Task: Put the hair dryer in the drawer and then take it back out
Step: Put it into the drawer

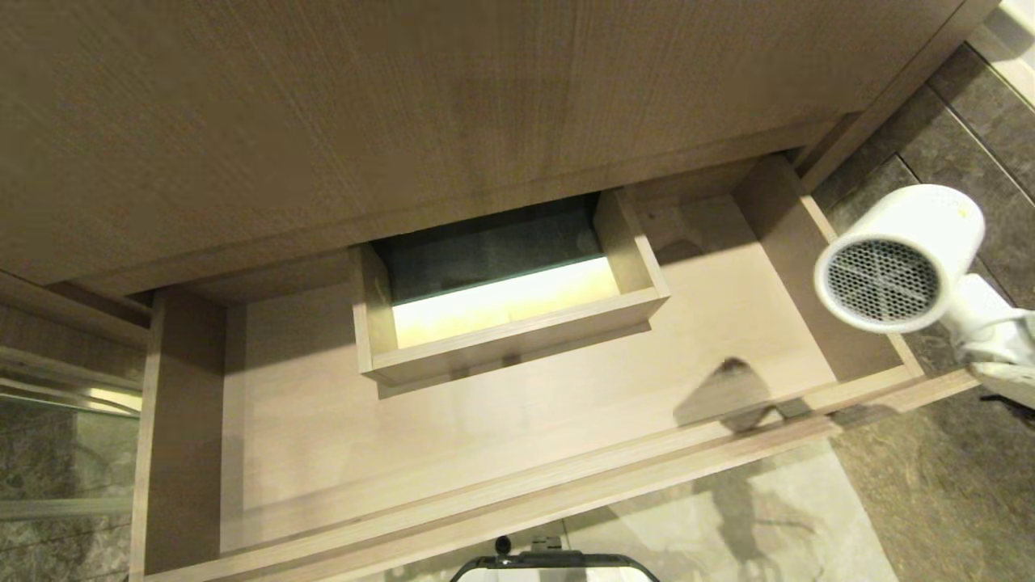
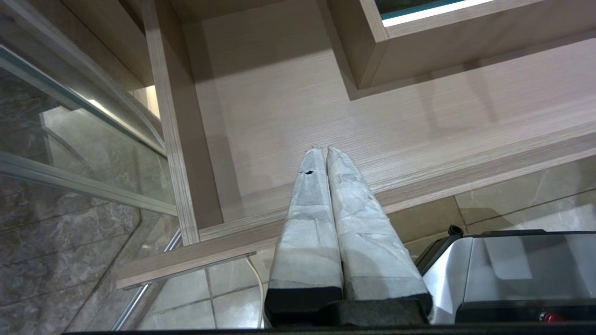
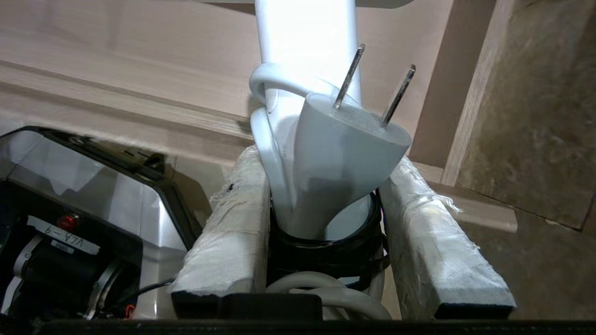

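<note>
The drawer (image 1: 485, 428) stands pulled out, wide and shallow, with a bare light-wood floor. The white hair dryer (image 1: 897, 259) hangs in the air just past the drawer's right wall, its grey honeycomb grille facing the head camera. My right gripper (image 3: 326, 160) is shut on the dryer's handle (image 3: 302, 37) and its bundled cord, with the two-pin plug (image 3: 344, 139) and the black tie (image 3: 321, 251) between the padded fingers. My left gripper (image 2: 322, 150) is shut on nothing, parked in front of the drawer's (image 2: 288, 107) front left part.
A boxed cutout (image 1: 509, 335) rises at the drawer's rear centre. The tall wood panel (image 1: 404, 105) hangs over the drawer's back. A glass panel (image 1: 48, 453) stands at the left, dark stone floor (image 1: 954, 485) lies at the right, and my base (image 1: 550, 566) sits before the drawer front.
</note>
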{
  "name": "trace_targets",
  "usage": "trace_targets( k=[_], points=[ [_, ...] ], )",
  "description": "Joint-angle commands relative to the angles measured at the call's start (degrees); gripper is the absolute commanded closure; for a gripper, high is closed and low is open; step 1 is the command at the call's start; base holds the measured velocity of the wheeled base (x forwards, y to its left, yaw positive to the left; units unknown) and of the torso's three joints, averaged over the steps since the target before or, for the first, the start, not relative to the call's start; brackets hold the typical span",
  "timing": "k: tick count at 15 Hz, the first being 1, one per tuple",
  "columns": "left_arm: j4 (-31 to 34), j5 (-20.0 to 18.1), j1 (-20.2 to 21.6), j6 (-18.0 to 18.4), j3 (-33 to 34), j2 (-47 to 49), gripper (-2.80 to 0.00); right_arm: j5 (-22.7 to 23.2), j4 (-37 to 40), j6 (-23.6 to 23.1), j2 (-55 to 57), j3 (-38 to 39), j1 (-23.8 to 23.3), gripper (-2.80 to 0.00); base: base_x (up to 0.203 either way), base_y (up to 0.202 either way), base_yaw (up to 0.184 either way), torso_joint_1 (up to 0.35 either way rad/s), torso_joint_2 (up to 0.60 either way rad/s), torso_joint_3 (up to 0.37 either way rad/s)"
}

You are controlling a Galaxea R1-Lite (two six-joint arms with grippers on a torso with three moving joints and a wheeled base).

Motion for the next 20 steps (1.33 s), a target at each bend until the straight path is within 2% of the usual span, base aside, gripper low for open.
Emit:
trace_targets(
  k=[1, 7, 12, 14, 20],
  points=[
    [0.0, 0.0, 0.0, 0.0, 0.0, 0.0, 0.0, 0.1, -0.4, -0.1, 12.6, -4.3, -1.1, 0.0, 0.0, 0.0, 0.0, 0.0, 0.0, 0.0],
    [0.0, 0.0, 0.0, 0.0, 0.0, 0.0, 0.0, 0.2, -7.8, 0.0, 38.6, -22.2, -3.4, 0.0, 0.0, 0.0, 0.0, 0.0, 0.0, 0.0],
    [0.0, 0.0, 0.0, 0.0, 0.1, 0.0, 0.0, 0.3, -14.5, -0.9, 54.6, -37.3, -3.9, 0.0, 0.0, 0.0, 0.0, 0.0, 0.0, 0.0],
    [0.0, 0.0, 0.0, 0.0, 0.0, 0.0, 0.0, 0.3, -16.5, -2.2, 57.6, -38.4, -3.9, 0.0, 0.0, 0.0, 0.0, 0.0, 0.0, 0.0],
    [0.0, 0.0, 0.0, 0.0, 0.0, 0.0, 0.0, 0.4, -17.7, -2.3, 61.4, -40.1, -4.1, 0.0, 0.0, 0.0, 0.0, 0.0, 0.0, 0.0]
  ],
)
